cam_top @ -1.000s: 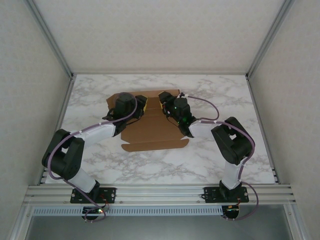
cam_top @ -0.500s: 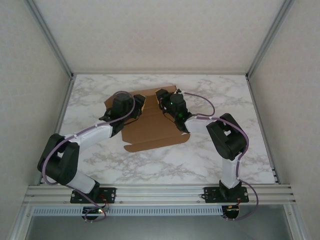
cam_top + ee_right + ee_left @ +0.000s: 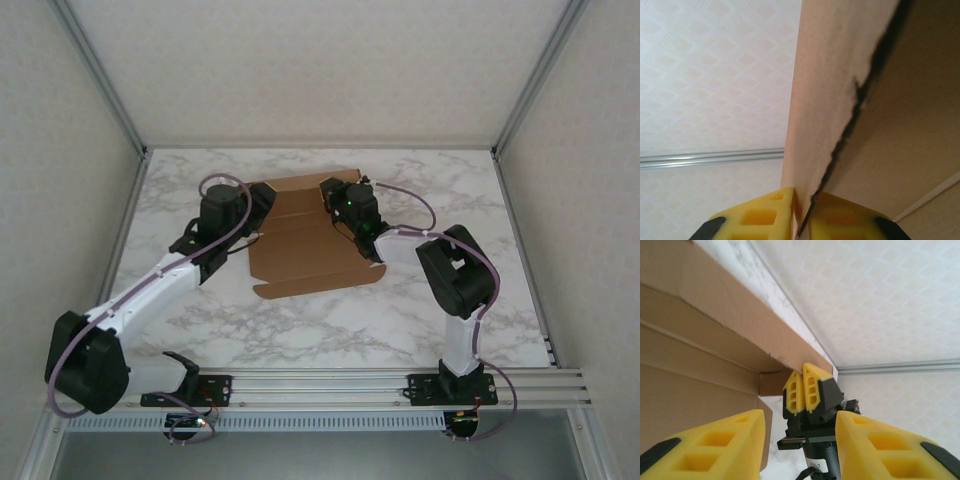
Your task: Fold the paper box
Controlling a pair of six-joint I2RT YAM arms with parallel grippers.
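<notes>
Where the marbled tabletop [image 3: 437, 325] spreads across the middle of the overhead frame, the paper box [image 3: 305, 245] lies on it at upper centre. It is a brown cardboard sheet crossed by creases, and its near edge lies flat on the stone.

The left arm [image 3: 150, 290] stretches from the lower left of the frame up to the sheet's upper left corner. The right arm [image 3: 455, 280] bends in from the lower right to the sheet's upper right corner.

In the left wrist view the cardboard takes the upper left, with a long flap running along its far side toward the centre. The left fingers [image 3: 715, 445] sit in the bottom corners of that frame, well apart, with nothing between them. Beyond them, at the centre of the frame, the right fingers [image 3: 807, 390] are pressed close together on the end of that flap.

In the right wrist view the same yellow fingers clamp a thin cardboard edge, one on each side. The edge rises from bottom centre to the top of the frame, with the patterned wall [image 3: 705, 75] to its left.
</notes>
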